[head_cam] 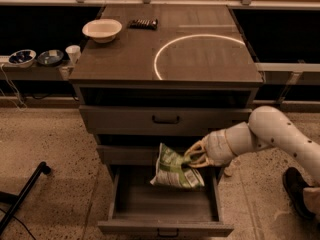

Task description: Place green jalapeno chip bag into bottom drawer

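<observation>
A: Camera view: where is the green jalapeno chip bag [175,168]?

B: It hangs over the open bottom drawer [165,228], toward the back, with its top in front of the middle drawer. Whether its lower edge touches the drawer floor I cannot tell.

A: And the gripper [192,156]?

B: It is at the bag's right, pinched on the upper right edge.

A: How will it handle?

B: Light, crinkly and slippery, I'd judge. It sags from that one edge. Chips crush, so hold the sealed edge, not the belly.

A: The bench [125,59]?

B: It holds a bowl [102,30] and a dark bar [142,23], well apart from this.
</observation>
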